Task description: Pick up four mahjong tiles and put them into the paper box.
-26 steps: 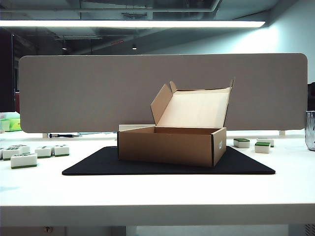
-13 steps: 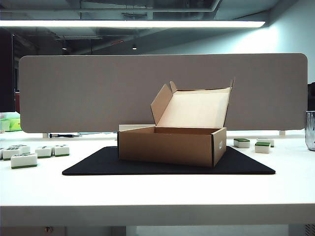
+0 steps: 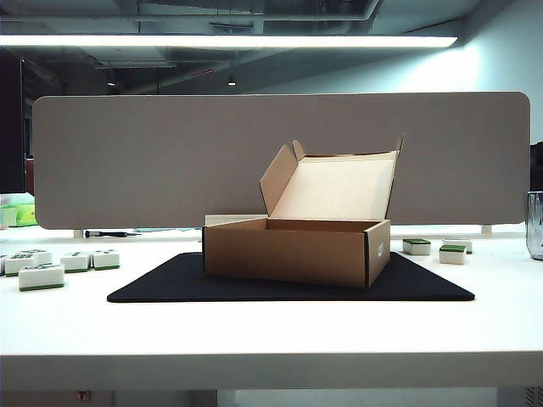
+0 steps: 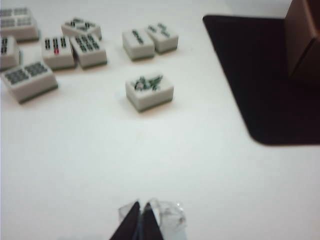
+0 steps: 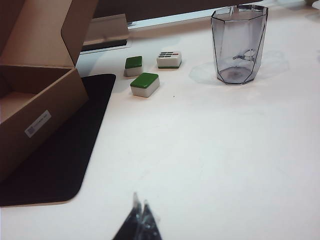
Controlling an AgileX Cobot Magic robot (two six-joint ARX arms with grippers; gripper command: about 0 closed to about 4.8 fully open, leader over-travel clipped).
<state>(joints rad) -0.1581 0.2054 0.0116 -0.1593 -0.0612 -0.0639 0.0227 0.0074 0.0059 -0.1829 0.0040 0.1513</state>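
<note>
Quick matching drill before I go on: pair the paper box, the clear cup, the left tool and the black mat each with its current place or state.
Things:
1. paper box
2. clear cup
3. left tool
4. black mat

States:
A. shut, holding nothing, above bare white table short of the face-up tiles
B. lies flat under the box
C. lid standing open
D. upright on the table beyond the two green-topped tiles, seen from the right wrist

Pairs: 1-C, 2-D, 3-A, 4-B
</note>
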